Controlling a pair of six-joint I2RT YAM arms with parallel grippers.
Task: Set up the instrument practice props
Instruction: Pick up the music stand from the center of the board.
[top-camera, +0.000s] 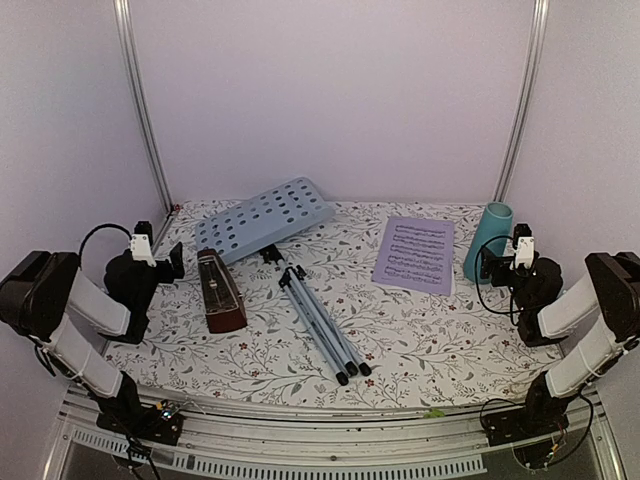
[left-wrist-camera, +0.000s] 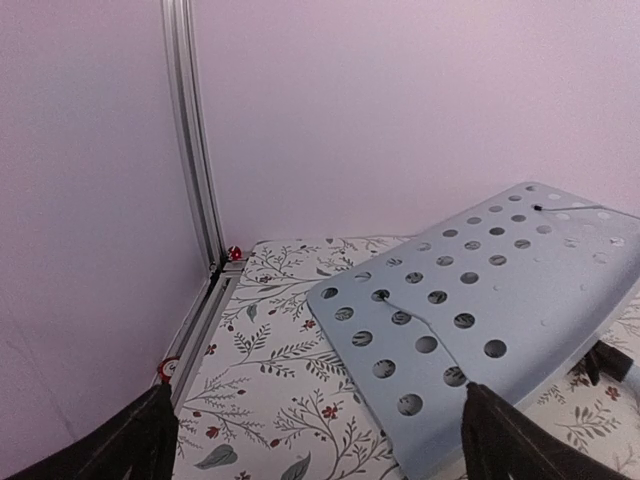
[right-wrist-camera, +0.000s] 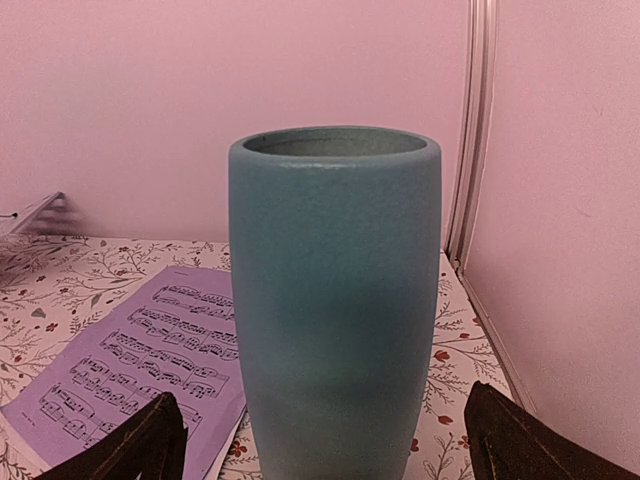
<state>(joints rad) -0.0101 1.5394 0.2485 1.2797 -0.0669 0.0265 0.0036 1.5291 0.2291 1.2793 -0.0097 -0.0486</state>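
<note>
One stand (top-camera: 265, 218), one metronome (top-camera: 220, 292), one page (top-camera: 414, 253)

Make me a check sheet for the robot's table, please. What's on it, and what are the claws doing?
Surface: floral table, no spills seen.
Job's things: music stand lying down, tripod legs folded; metronome upright beside it; sheet music flat, right of the legs.
Clutter: teal cup upright beside the sheet music.
Grippers: left gripper open, empty, facing the stand; right gripper open, empty, facing the cup.
Cables: black cables looped by both wrists, off the props.
Surroundings: plain pale walls, metal frame posts in the back corners.
</note>
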